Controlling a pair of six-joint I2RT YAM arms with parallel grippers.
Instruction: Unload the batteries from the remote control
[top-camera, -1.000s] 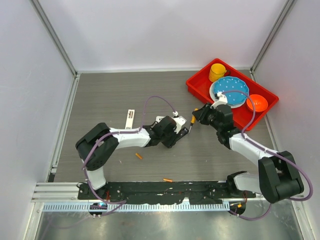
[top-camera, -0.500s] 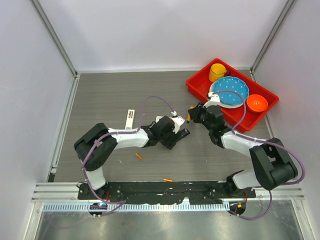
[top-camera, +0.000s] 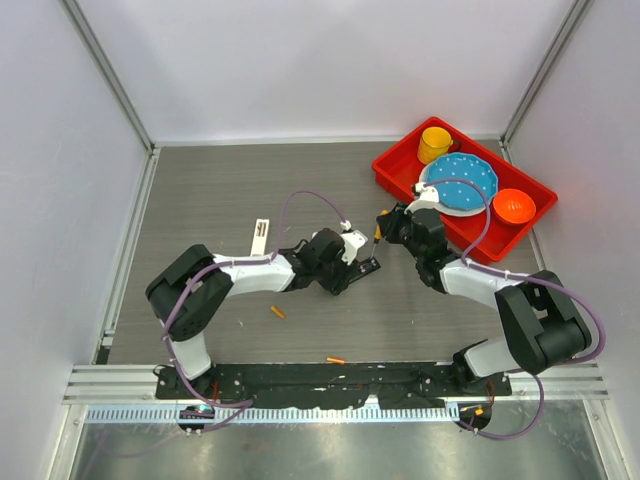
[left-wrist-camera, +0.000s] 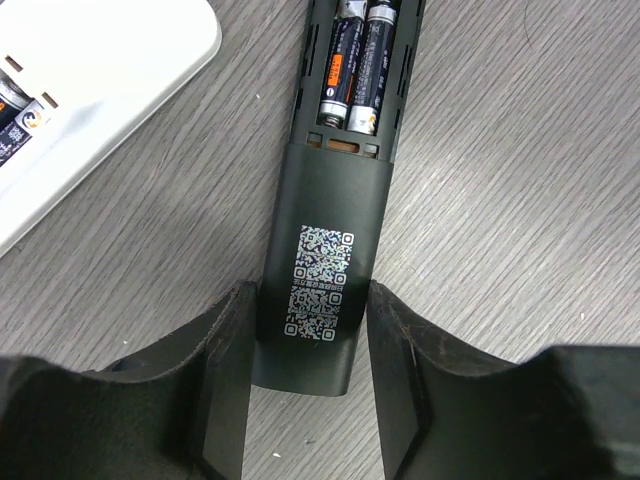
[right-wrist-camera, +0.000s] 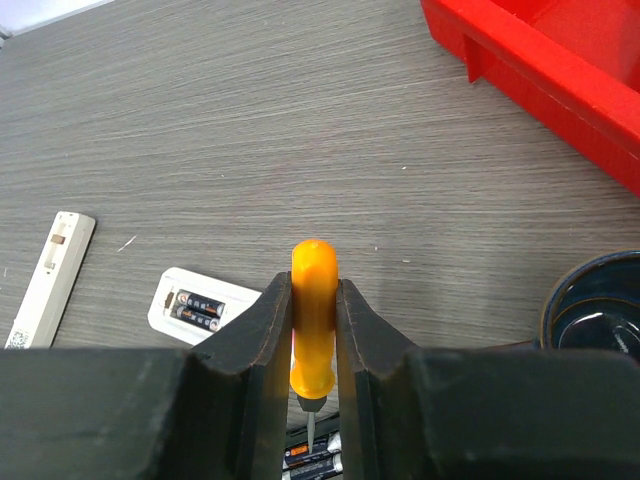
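Observation:
A black remote (left-wrist-camera: 325, 250) lies on the table with its battery bay open. Two dark batteries (left-wrist-camera: 355, 65) with metallic ends sit side by side in the bay. My left gripper (left-wrist-camera: 310, 340) is shut on the remote's end with the code label; it shows in the top view (top-camera: 345, 262). My right gripper (right-wrist-camera: 314, 310) is shut on an orange-handled screwdriver (right-wrist-camera: 314, 290), tip down just above the batteries (right-wrist-camera: 315, 458). In the top view the right gripper (top-camera: 385, 226) is just right of the remote (top-camera: 364, 268). Two orange batteries (top-camera: 278, 312) (top-camera: 336, 360) lie loose on the table.
A white remote (right-wrist-camera: 205, 305), open with two batteries in it, lies beside the black one (left-wrist-camera: 90, 90). Another white remote, open and empty, lies to the left. A red tray (top-camera: 395, 172) at the back right holds a yellow cup (top-camera: 435, 143), blue plate (top-camera: 460, 182) and orange bowl (top-camera: 513, 206).
My right gripper has moved slightly left with the screwdriver. My left gripper has stayed in place with the remote.

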